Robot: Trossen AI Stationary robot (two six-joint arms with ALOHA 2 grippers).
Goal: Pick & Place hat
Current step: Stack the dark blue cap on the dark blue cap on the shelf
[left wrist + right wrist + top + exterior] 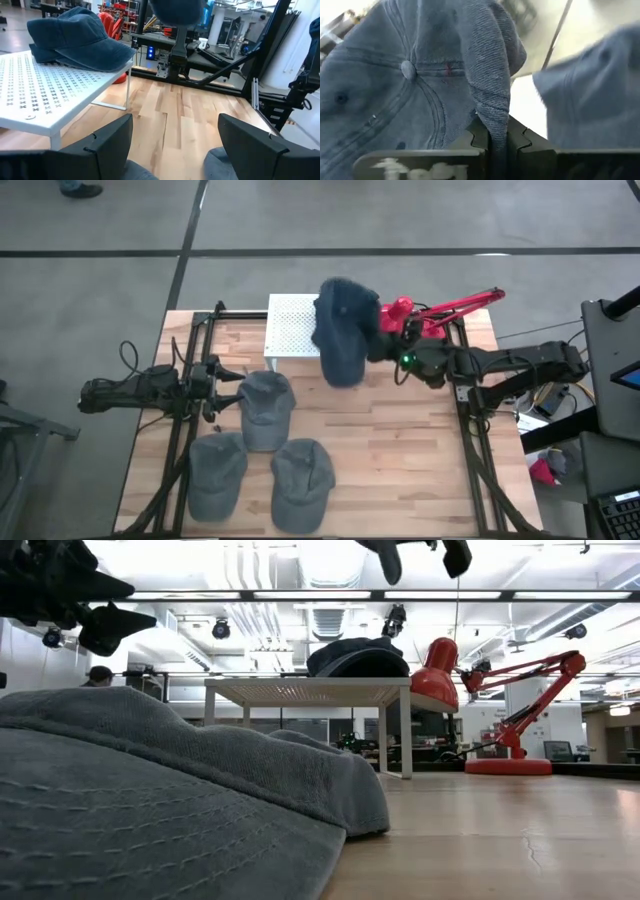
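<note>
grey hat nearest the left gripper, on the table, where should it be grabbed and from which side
Take the grey hat by a fold of crown fabric, coming straight down from above. It lies flat and soft on the wooden table, offering no rigid edge. The right gripper holds its dark blue hat the same way, pinching bunched cloth. The left gripper is open beside it.

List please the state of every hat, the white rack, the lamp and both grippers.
held hat: hanging from the right gripper, shut on its fabric
dark hat: resting on the white rack
three grey hats: lying on the table
left gripper: open, empty
red lamp: standing to the right of the rack
</note>
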